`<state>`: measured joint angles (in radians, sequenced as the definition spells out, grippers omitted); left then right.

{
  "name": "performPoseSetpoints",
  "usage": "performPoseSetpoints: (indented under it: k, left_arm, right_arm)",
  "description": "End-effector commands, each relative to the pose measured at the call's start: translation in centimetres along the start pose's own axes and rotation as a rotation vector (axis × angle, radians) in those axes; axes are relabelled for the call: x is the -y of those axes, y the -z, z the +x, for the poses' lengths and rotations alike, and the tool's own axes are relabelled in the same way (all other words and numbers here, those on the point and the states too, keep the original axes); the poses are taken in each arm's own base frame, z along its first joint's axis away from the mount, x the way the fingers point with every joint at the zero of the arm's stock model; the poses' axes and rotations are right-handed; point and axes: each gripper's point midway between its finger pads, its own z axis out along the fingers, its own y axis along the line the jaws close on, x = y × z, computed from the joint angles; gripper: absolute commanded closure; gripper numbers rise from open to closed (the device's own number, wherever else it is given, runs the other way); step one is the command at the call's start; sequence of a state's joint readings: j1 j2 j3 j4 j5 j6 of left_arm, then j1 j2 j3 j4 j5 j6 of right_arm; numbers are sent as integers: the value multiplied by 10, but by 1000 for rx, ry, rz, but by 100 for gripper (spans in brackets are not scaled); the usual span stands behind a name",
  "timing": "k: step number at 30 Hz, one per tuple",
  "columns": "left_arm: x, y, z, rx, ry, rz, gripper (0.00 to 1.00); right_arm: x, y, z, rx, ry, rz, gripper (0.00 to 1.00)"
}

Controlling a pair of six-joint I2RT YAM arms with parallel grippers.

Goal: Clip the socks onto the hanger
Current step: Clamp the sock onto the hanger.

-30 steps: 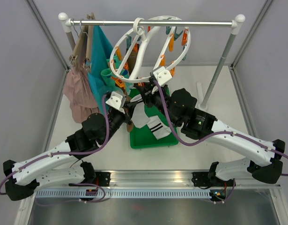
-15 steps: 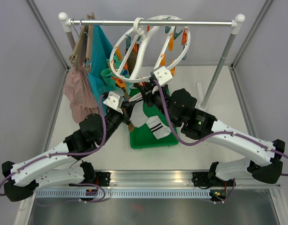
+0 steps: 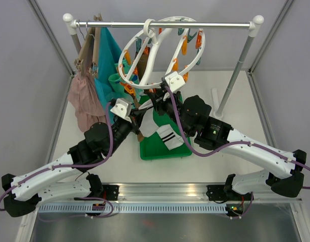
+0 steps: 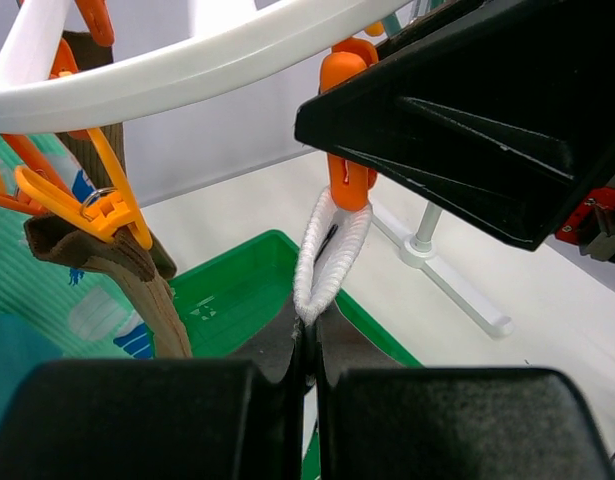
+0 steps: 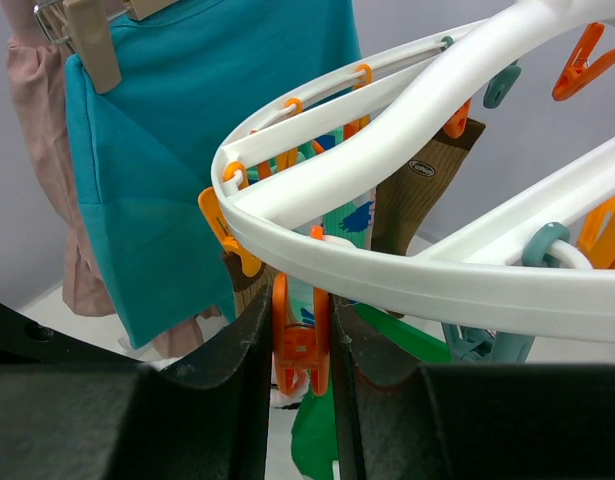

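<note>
the left gripper [image 4: 307, 368] is clamped tight, its 2 matte black fingers [image 4: 167, 420] pressed together on the white sock [image 4: 329, 250], pinching the ribbed knit just below where the cuff loops upward. the looped cuff reaches the lower end of a glossy orange peg [image 4: 347, 120]; whether the peg bites the fabric is not clear. the peg hangs from the hanger [image 4: 177, 70], a smooth white plastic ring with broad curved spokes. the right gripper [image 5: 300, 345] is closed on that orange peg, with 1 black finger [image 5: 217, 400] against each side of it, just under the ring's rim. in the top view the sock's striped foot hangs above the green tray [image 3: 165, 150], a shallow rectangular plastic tray. beside the white sock, a ribbed brown sock [image 4: 137, 280] hangs from a second orange peg [image 4: 97, 200] with a wire spring. behind the ring, a soft teal garment [image 5: 177, 150] and a pink-beige garment [image 5: 42, 150] hang on tan hangers [image 3: 89, 48] from a metal rail [image 3: 195, 23].
</note>
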<state>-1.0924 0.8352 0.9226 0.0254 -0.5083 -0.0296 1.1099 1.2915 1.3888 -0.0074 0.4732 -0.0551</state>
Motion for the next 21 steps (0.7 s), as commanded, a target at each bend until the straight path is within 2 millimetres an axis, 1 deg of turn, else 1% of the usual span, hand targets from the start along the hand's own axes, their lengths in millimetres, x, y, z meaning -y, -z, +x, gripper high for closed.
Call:
performPoseSetpoints:
  k: [1, 5, 6, 13, 17, 21]
  left_arm:
    - [6, -2, -14, 51, 38, 31, 98]
    - [8, -2, -16, 59, 46, 41, 98]
    - [8, -2, -19, 69, 51, 40, 98]
    - [10, -4, -20, 73, 53, 46, 98]
    - [8, -5, -20, 79, 53, 32, 98]
    - [5, -4, -24, 94, 59, 18, 98]
  right_arm:
    - [1, -2, -17, 39, -39, 14, 100]
    - [0, -2, -17, 39, -52, 14, 100]
    - [-1, -3, -16, 38, -52, 11, 100]
    - [-1, -3, -15, 38, -60, 12, 100]
    - [-2, -4, -14, 38, -63, 12, 100]
    - [-1, -4, -11, 28, -54, 16, 100]
